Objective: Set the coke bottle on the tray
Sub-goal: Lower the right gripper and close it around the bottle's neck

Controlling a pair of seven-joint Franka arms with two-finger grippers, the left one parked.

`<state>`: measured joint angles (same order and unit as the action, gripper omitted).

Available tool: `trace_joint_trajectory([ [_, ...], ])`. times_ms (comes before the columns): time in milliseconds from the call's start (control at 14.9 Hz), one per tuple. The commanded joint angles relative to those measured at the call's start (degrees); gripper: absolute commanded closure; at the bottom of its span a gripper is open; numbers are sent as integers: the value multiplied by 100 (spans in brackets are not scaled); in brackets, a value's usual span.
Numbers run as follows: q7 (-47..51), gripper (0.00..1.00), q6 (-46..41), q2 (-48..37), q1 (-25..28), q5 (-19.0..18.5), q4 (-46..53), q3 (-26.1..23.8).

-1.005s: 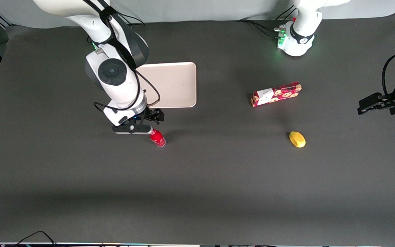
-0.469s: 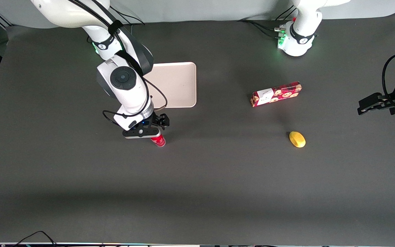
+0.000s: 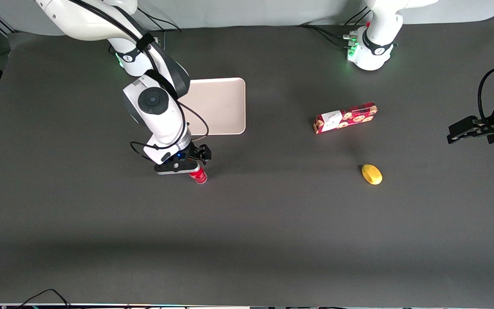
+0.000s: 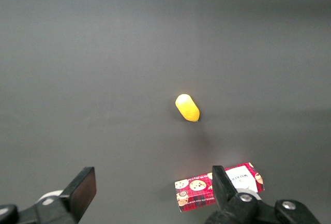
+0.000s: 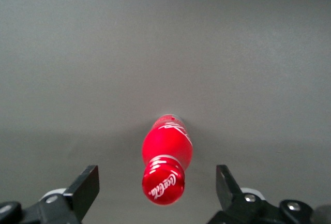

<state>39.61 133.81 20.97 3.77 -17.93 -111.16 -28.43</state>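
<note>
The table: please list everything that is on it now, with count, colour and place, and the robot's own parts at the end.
coke bottle: 1, all red with red cap and white lettering, standing upright on the table, nearer to the front camera than the tray, directly under the tool.
tray: 1, cream-beige, flat on the table, nothing on its visible part, partly covered by the working arm.
cookie box: 1, red with cookie pictures and a white label, lying flat toward the parked arm's end.
yellow object: 1, yellow, oval, nearer to the front camera than the cookie box.
table: 1, dark grey.
tool: 1, black, above the bottle, fingers open with the cap between them, not touching.
</note>
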Motion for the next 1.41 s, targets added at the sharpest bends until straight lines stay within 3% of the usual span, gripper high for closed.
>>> trace_joint_trajectory([
  [0, 56, 0, 277, -111, -105, -141, -292, -57],
  [335, 117, 0, 401, -137, -114, -141, -407, -57],
  [402, 117, 11, 401, -146, -114, -141, -407, -57],
  [536, 109, 54, 348, -155, -122, -141, -398, -57],
  [804, 21, 95, 330, -155, -184, -141, -372, -49],
  [871, 21, 100, 330, -155, -184, -150, -372, -49],
  [1206, -23, 100, 278, -181, -184, -150, -311, -49],
  [1340, -23, 100, -307, -269, -201, -106, 30, -40],
])
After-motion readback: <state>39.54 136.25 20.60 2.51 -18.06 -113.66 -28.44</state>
